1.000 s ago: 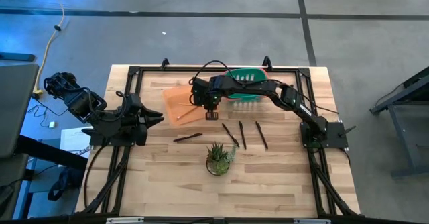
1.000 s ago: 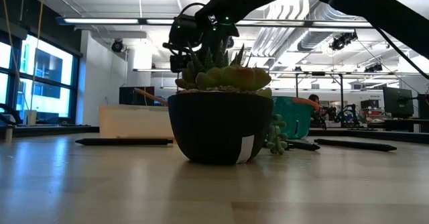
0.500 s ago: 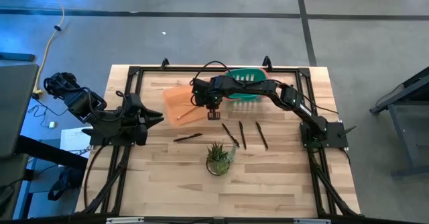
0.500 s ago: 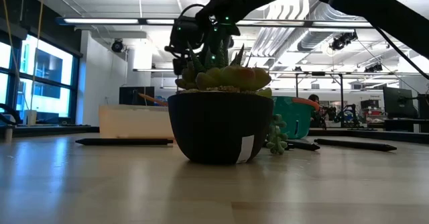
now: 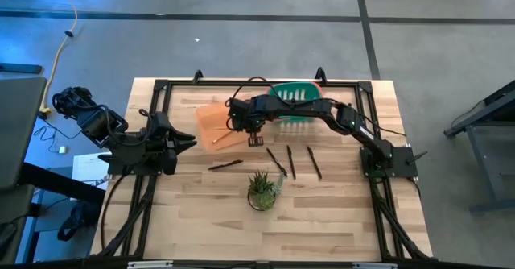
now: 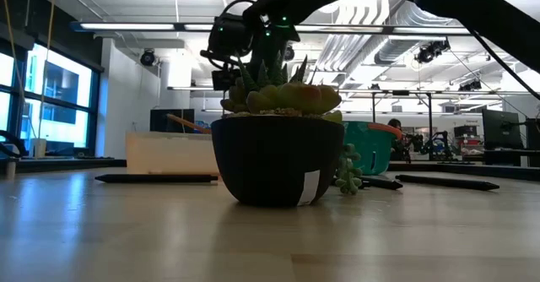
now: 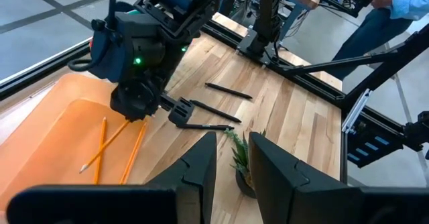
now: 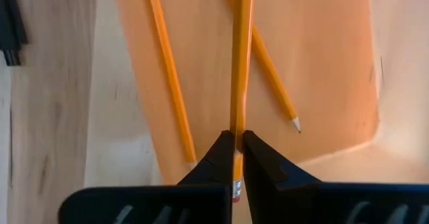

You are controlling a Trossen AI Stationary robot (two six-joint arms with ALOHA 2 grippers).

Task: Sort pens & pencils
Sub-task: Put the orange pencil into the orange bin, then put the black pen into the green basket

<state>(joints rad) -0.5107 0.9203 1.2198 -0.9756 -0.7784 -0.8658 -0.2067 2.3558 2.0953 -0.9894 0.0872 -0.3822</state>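
Observation:
My right gripper [image 8: 233, 140] is shut on one orange-tan pencil [image 8: 240, 56] at the near right edge of the orange tray [image 5: 208, 116]. Two more pencils [image 8: 167, 70] [image 8: 271, 76] lie flat on the tray's floor. Several dark pens [image 5: 225, 165] [image 5: 276, 160] [image 5: 314, 163] lie on the wood between the tray and the potted plant [image 5: 261, 190]. My left gripper [image 7: 232, 163] stands open with nothing between its fingers. It waits at the table's left, raised above it. My right gripper pinches the pencil between its two fingers close to the eraser end [image 8: 236, 127]. A short bit of that end shows behind the fingertips. The fingers come from above, steeply down. The rest of the pencil stretches out over the tray; whether it rests there I cannot tell.
A teal basket [image 5: 294, 100] stands at the far edge, right of the tray and under the right arm. The plant [image 6: 274, 155] stands near the table's middle front and blocks much of the low view. Black frame rails [image 5: 161, 108] run along the table's sides.
My right wrist has rolled a little over the tray's edge without leaving its place. The pens and the two lying pencils have kept still.

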